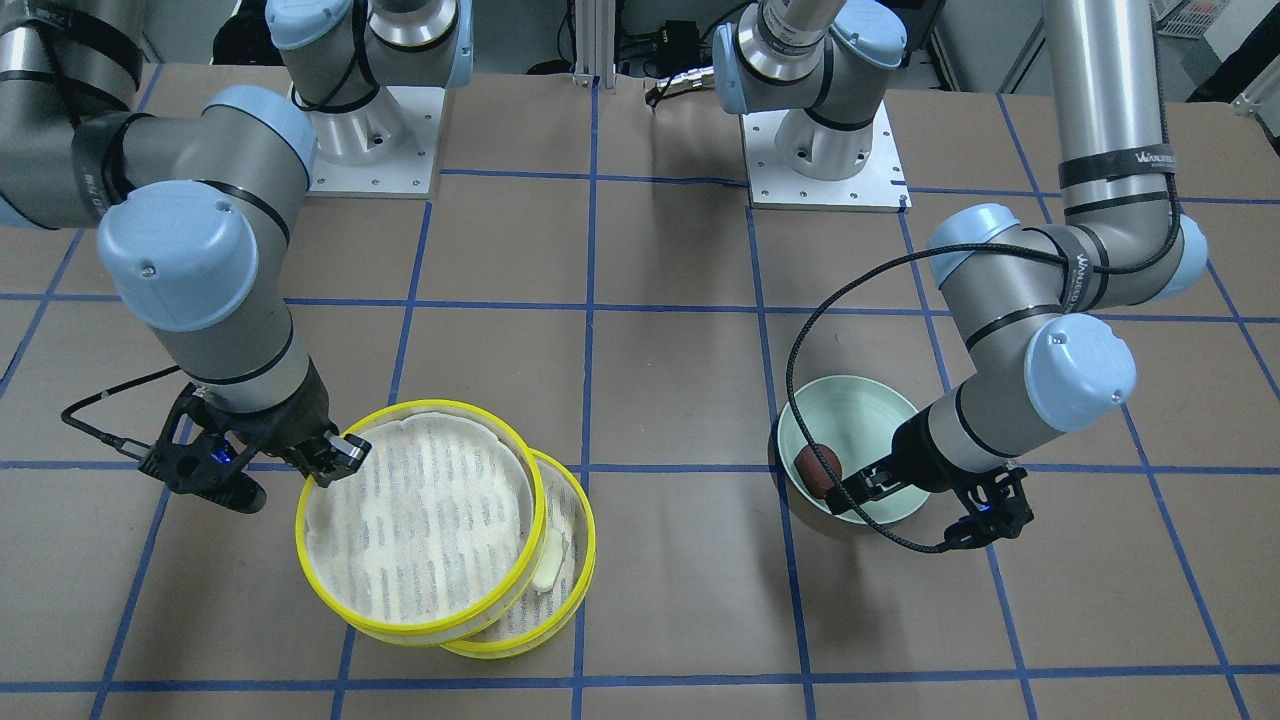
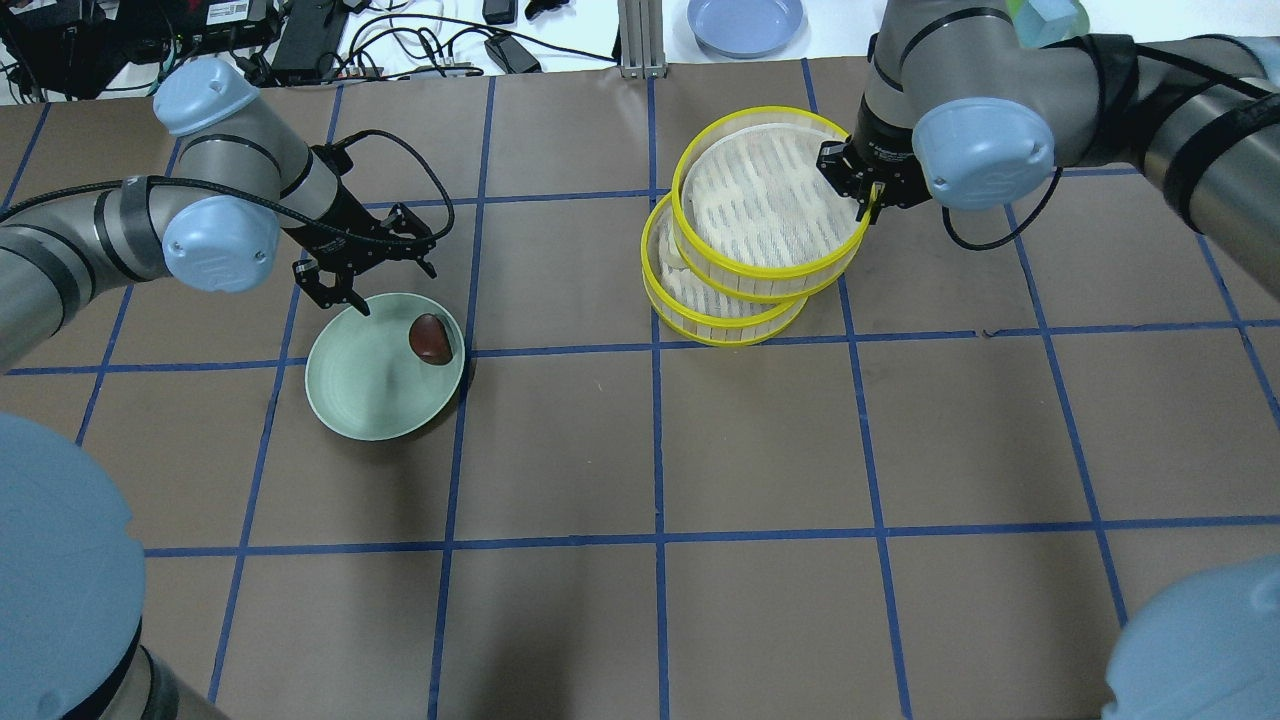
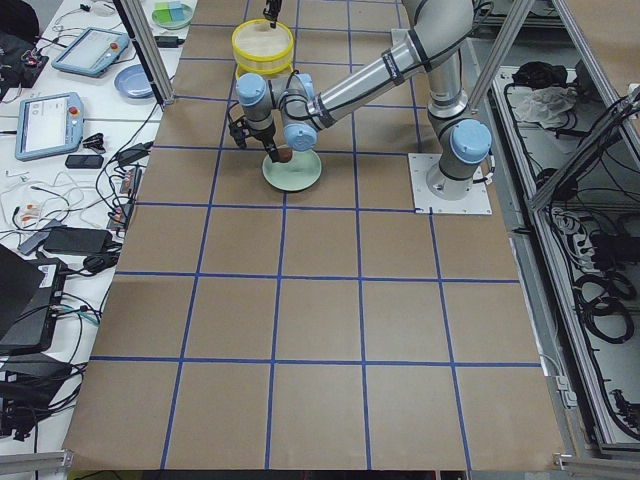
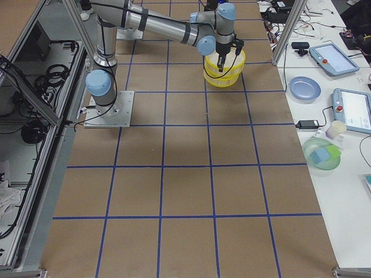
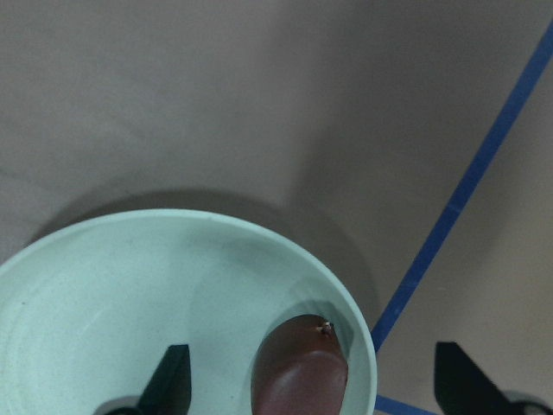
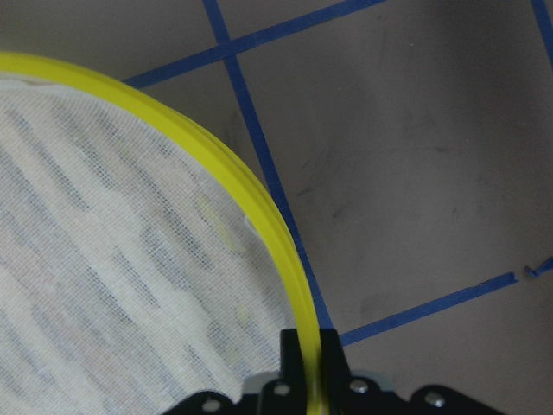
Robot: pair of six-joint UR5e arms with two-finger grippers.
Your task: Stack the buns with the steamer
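The dark reddish-brown bun (image 1: pixel 818 470) (image 2: pixel 431 338) (image 5: pixel 300 372) lies in the pale green plate (image 1: pixel 850 390) (image 2: pixel 365 400), near its rim. My left gripper (image 1: pixel 865 488) (image 2: pixel 385 285) (image 5: pixel 315 385) hangs open just above the plate, its fingers on either side of this bun. My right gripper (image 1: pixel 335 455) (image 2: pixel 865 200) (image 6: pixel 307 363) is shut on the yellow rim of the upper steamer tier (image 1: pixel 420 520) (image 2: pixel 765 195) (image 6: pixel 104 216). It holds that tier offset over the lower tier (image 1: pixel 585 540) (image 2: pixel 720 320). The cream-white bun (image 1: pixel 548 562) lies in the lower tier, partly covered.
Both arm bases (image 1: pixel 825 150) stand at the robot's side of the brown, blue-taped table. A black cable (image 1: pixel 800 340) loops from the left wrist over the plate. A blue plate (image 2: pixel 745 22) and loose cables lie on the bench beyond the table's far edge.
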